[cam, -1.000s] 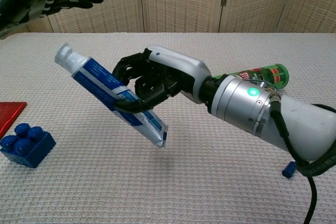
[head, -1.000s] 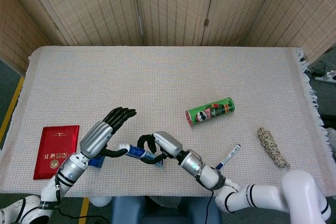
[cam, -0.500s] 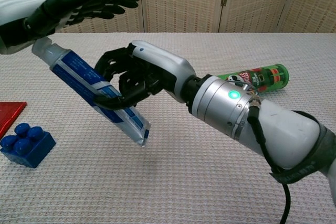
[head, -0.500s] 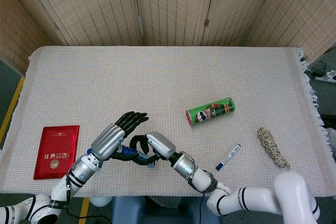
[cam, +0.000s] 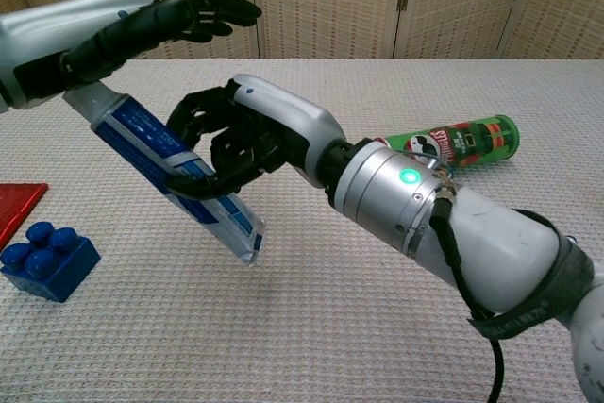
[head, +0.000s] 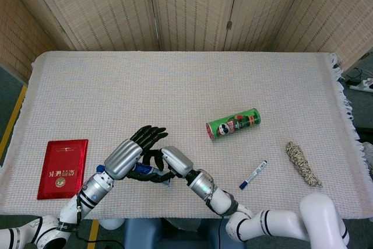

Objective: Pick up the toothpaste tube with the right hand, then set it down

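Note:
The blue and white toothpaste tube [cam: 179, 176] hangs above the cloth, tilted with its crimped end down to the right. My right hand [cam: 241, 134] grips it around the middle, fingers curled under and over it. In the head view the tube [head: 147, 171] shows only as a short strip between the two hands, with the right hand [head: 171, 162] on its right. My left hand [cam: 142, 25] hovers with its fingers stretched out over the tube's cap end, which it hides. That left hand [head: 131, 153] holds nothing.
A green snack can [head: 233, 123] lies on its side right of centre. A blue marker [head: 252, 175] and a rope bundle [head: 302, 163] lie further right. A red booklet [head: 62, 167] and a blue toy brick [cam: 42, 257] sit at the near left.
The right hand has carried the tube to the left and a little nearer. The left hand has moved right, over the tube's cap end, which showed a second ago.

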`<action>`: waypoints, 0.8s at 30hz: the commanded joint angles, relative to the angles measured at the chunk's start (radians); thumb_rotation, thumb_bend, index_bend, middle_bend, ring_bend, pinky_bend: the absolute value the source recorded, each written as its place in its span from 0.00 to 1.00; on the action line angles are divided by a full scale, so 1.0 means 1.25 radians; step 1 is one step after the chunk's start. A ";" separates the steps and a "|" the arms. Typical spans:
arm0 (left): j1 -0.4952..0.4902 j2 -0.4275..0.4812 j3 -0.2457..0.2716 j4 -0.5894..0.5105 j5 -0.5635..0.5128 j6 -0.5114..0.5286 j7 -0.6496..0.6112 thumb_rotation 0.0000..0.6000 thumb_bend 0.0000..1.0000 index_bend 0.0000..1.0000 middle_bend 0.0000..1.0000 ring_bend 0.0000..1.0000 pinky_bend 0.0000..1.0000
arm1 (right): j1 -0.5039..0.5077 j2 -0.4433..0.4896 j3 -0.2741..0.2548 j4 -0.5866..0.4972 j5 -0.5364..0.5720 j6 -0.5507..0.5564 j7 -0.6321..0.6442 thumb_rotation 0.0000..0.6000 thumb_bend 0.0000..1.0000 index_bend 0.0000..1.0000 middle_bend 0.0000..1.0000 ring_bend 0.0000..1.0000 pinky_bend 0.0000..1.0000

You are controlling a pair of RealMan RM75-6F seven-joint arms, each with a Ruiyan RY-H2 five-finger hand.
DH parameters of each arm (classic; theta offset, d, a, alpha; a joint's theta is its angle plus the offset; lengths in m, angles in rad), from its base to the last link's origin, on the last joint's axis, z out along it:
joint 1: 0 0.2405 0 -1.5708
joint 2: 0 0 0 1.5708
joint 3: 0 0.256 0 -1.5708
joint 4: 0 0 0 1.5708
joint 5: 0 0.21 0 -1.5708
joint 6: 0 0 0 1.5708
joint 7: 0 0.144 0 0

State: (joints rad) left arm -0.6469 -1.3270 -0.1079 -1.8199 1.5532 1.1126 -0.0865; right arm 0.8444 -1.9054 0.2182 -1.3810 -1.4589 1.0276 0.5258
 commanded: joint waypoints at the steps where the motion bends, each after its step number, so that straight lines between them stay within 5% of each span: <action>1: 0.000 -0.001 0.000 0.002 -0.001 0.003 0.007 0.00 0.13 0.03 0.07 0.03 0.00 | 0.000 0.000 0.000 0.000 0.000 -0.001 0.000 1.00 0.76 0.75 0.61 0.70 0.64; 12: 0.029 0.042 0.001 -0.004 0.024 0.064 0.005 0.00 0.13 0.02 0.07 0.03 0.00 | -0.004 0.082 -0.029 -0.026 0.023 -0.066 -0.091 1.00 0.76 0.75 0.61 0.71 0.64; 18: 0.056 0.064 0.012 0.024 0.018 0.090 0.006 0.00 0.13 0.02 0.07 0.03 0.00 | 0.033 0.177 -0.022 -0.064 0.130 -0.194 -0.288 1.00 0.76 0.71 0.57 0.68 0.62; 24: 0.078 0.083 0.024 0.045 0.001 0.095 0.005 0.00 0.13 0.02 0.07 0.03 0.00 | 0.070 0.194 -0.027 -0.060 0.254 -0.230 -0.513 1.00 0.76 0.61 0.49 0.60 0.57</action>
State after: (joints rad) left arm -0.5527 -1.2273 -0.0811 -1.7672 1.5576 1.2301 -0.0808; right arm 0.8969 -1.6889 0.1879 -1.4505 -1.2456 0.7807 0.0331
